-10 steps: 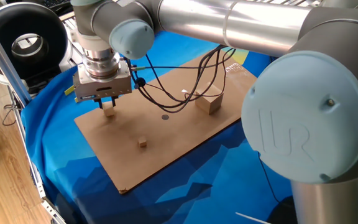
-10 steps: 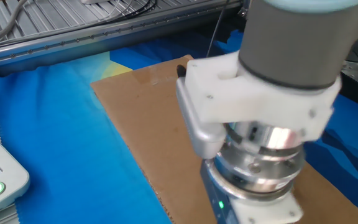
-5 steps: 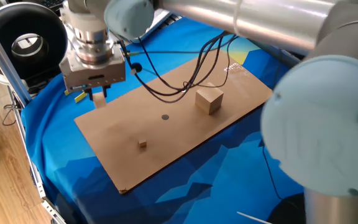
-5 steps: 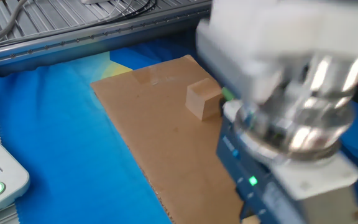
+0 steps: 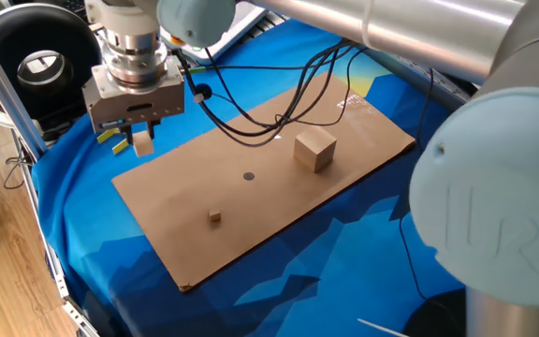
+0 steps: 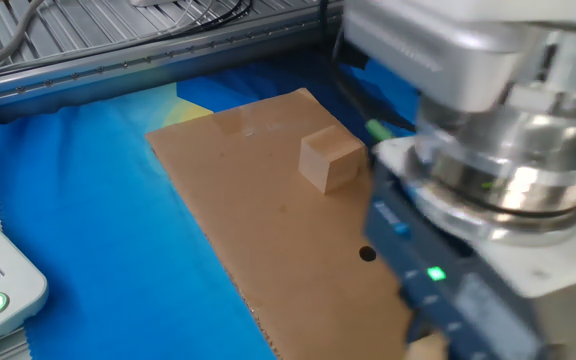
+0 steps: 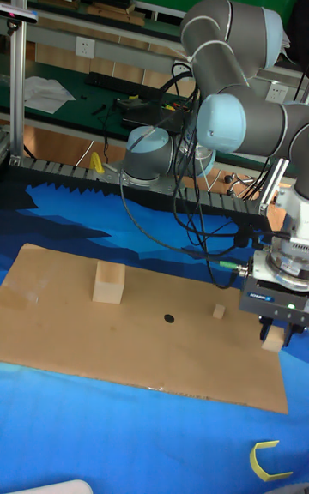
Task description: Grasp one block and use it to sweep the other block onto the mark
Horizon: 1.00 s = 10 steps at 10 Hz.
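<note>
Your gripper (image 5: 141, 131) has lifted since a second ago, clamped on the mid-sized pale cube (image 5: 142, 145), now hanging over the cardboard sheet's (image 5: 185, 201) left edge. So the grasp is done and carrying the held cube is next. Rightward, the tiniest cube (image 5: 214, 216) sits on the matte brown board, near the front. The round dark dot (image 5: 248, 175) is apart, up-right. The big tan cube (image 5: 314, 151), sharp-edged wood, sits farther right.

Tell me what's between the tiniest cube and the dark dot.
Nothing: in one fixed view, only bare cardboard board lies between the tiniest cube and the dark dot.
</note>
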### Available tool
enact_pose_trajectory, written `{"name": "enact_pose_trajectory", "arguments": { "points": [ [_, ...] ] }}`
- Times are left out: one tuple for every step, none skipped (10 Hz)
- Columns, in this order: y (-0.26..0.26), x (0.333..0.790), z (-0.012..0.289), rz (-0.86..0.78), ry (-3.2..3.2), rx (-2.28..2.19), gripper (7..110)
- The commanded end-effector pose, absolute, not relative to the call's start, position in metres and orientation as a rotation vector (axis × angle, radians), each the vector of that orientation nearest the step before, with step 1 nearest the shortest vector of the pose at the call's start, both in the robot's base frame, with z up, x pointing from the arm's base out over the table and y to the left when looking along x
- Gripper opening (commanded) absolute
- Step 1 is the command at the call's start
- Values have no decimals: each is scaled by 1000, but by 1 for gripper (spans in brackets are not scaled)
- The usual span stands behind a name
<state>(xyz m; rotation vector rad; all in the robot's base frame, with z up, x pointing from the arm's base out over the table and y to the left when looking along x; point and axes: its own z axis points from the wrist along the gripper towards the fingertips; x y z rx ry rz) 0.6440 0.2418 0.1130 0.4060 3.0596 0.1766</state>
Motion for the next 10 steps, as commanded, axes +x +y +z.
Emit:
{"name": "enact_pose_trajectory", "arguments": {
  "points": [
    [262,583,124,156,3164,413,7],
    [267,564,123,146,3182,397,7],
    [269,544,122,131,3198,369,7],
    [271,525,119,132,3210,320,7],
    [275,507,115,147,3227,271,7],
    [275,495,116,91,3254,222,7],
    [277,495,113,100,3254,64,7],
    [306,501,105,277,3220,-75,7],
    [319,507,91,347,3189,-176,7],
    [331,513,70,417,3165,-225,7]
  ]
}}
